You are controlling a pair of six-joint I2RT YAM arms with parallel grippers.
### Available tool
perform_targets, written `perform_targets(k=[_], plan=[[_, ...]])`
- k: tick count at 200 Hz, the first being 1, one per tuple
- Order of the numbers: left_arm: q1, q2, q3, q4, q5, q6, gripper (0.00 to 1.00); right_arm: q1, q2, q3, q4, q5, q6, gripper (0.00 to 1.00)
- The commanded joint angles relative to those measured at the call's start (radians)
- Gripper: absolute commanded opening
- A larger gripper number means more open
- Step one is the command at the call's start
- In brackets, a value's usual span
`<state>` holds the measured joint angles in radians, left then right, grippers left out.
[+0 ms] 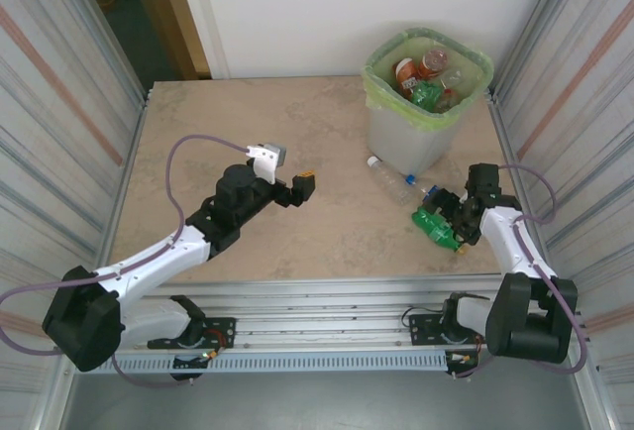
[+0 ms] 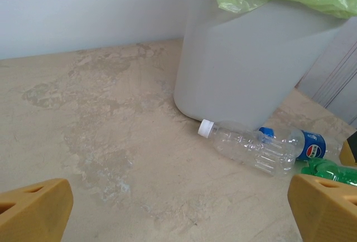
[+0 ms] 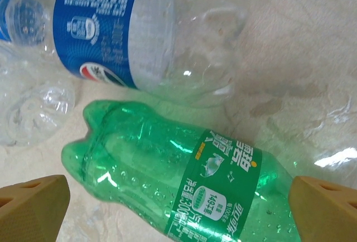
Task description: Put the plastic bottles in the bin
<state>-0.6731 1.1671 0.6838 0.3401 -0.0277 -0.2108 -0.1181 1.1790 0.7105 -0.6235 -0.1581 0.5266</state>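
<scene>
- The left gripper [image 1: 302, 188] hangs over the middle of the table [image 1: 248, 123], jaws spread wide and holding nothing
- In the left wrist view its yellow fingertips [image 2: 33, 208] sit at the two bottom corners, with bare tabletop between them
- The right gripper [image 1: 453, 220] is low over the right side of the table, towards the near edge, jaws also spread wide
- In the right wrist view its yellow pads [image 3: 326, 206] stand one on either side of the green bottle [image 3: 184, 180]; neither pad is seen pressing on it, so nothing is gripped
- The green bottle lies on its side on the table, with a green label printed in white and yellow around its middle
- Just beyond it lies the blue-labelled bottle [image 3: 139, 35], clear-bodied and also on its side; whether the two touch cannot be told
- The clear bottle [image 2: 251, 144] lies on its side at the foot of the bin [image 1: 401, 143], its white cap [image 2: 206, 128] pointing away from the other two bottles and its base close to them
- The bin stands upright at the far right of the table, with a light green bag [image 1: 381, 78] folded over its rim
- Inside the bin lie several more bottles [image 1: 426, 78], with red, green and clear showing among them
</scene>
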Motion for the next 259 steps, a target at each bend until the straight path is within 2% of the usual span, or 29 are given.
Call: perform_targets(k=[1,49,91,189,227,259], plan=[[0.007,0.001,-0.001,0.022,-0.005,-0.014,0.99,0.032,-0.022,-0.006,-0.054,-0.003,0.040,0.98],[0.007,0.007,0.004,0.024,0.000,-0.019,0.99,0.124,-0.003,0.010,-0.083,0.018,0.067,1.00],[0.008,0.016,0.013,0.023,0.007,-0.021,0.99,0.196,0.021,0.016,-0.093,0.032,0.073,0.95],[0.015,0.031,0.015,0.023,0.014,-0.035,0.99,0.284,0.218,0.040,-0.006,0.103,0.077,0.87],[0.023,0.030,0.010,0.019,0.014,-0.036,0.99,0.320,0.285,0.066,0.001,0.139,0.075,0.76],[0.029,0.023,0.000,0.019,0.004,-0.040,0.99,0.352,0.291,0.084,-0.017,0.168,0.078,0.62]])
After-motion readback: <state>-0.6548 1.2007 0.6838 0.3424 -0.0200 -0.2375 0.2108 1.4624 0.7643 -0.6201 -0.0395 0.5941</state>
